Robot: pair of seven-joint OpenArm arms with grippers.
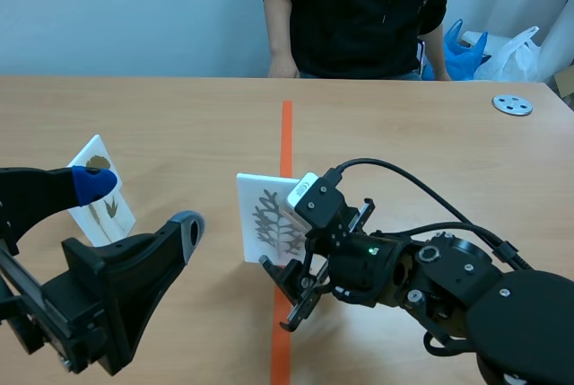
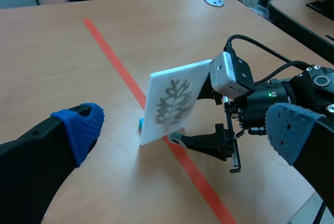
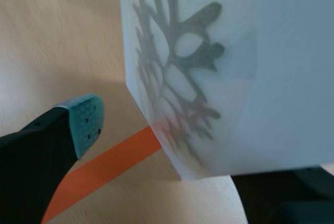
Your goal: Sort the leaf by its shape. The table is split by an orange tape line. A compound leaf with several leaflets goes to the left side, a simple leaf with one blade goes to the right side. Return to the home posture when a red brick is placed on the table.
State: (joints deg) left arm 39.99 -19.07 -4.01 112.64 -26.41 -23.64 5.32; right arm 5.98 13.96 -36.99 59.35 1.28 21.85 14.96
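Standing on edge at the orange tape line (image 1: 286,134), the white rectangular card printed with a grey many-lobed compound leaf (image 1: 265,214) tilts a little. Most of it is on the left of the line and its right edge is over the tape. A small blue foot (image 2: 141,125) shows at its lower corner.

The right tool (image 1: 289,264) straddles this card with its jaws apart. In the right wrist view the teal dotted pad (image 3: 83,122) stands clear of the card face with bare wood between them, while the other finger is mostly hidden behind the card, so contact there cannot be told.

The left tool (image 1: 142,205) hangs low over the left half of the light wooden tabletop (image 1: 179,116), wide open and holding nothing. Just beyond its blue pad (image 1: 94,183) stands a second white card bearing a small brownish leaf (image 1: 101,195).

Across the tabletop sits a person in a black top (image 1: 359,8) – one hand rests at the far edge. A grey round metal disc with holes (image 1: 512,104) lies at the far right.
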